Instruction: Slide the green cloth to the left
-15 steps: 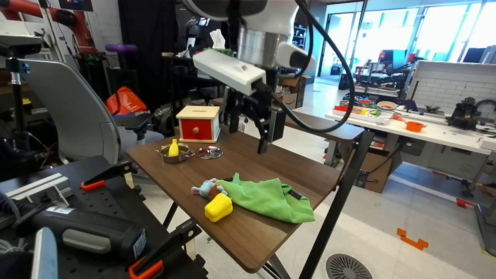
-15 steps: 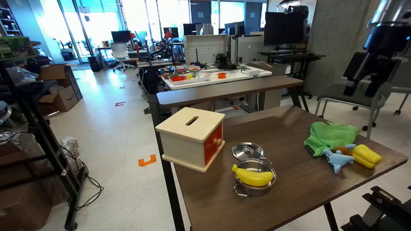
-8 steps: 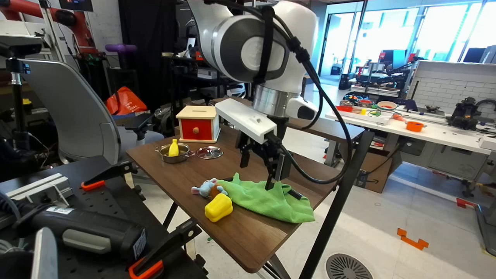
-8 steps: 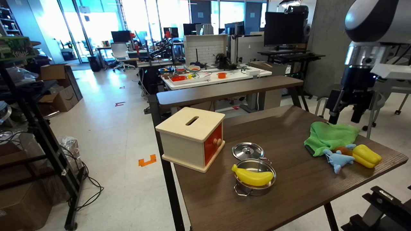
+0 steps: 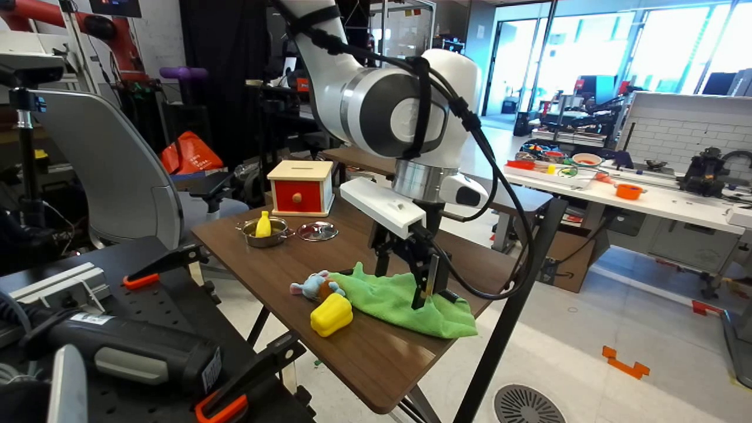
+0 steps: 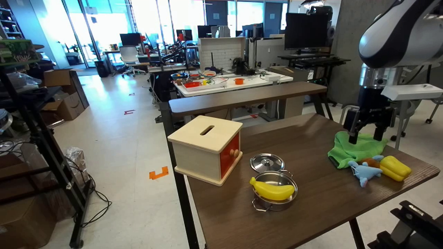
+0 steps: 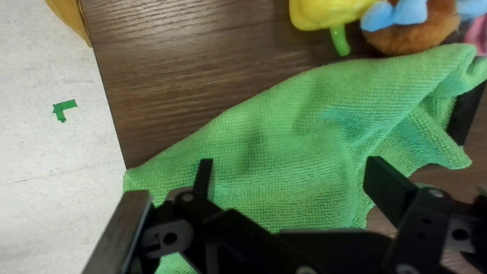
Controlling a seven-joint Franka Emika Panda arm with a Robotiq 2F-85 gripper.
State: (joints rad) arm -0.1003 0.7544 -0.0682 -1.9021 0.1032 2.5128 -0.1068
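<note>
- Green textured fabric cloth (image 5: 399, 314): lies crumpled at the near right of the brown wood-grain desk (image 5: 364, 364) in an exterior view, one corner reaching past the desk edge. A black object (image 7: 466, 114) of unclear kind shows from under its far side.
- Change: the black two-finger gripper (image 7: 290, 167) has descended over the cloth; the cloth has not shifted.
- Gripper state: fingers spread, nothing pinched. Fingertip contact with the cloth cannot be confirmed.
- Task status (judgement): approach nearly complete; slide not begun. Engage the fabric before moving sideways.
- Caution: yellow plastic bell pepper (image 5: 332, 316) and blue-and-brown plush toy (image 5: 317, 286) border the cloth's left end in that exterior view; a leftward slide may push them or bunch the fabric.
</note>
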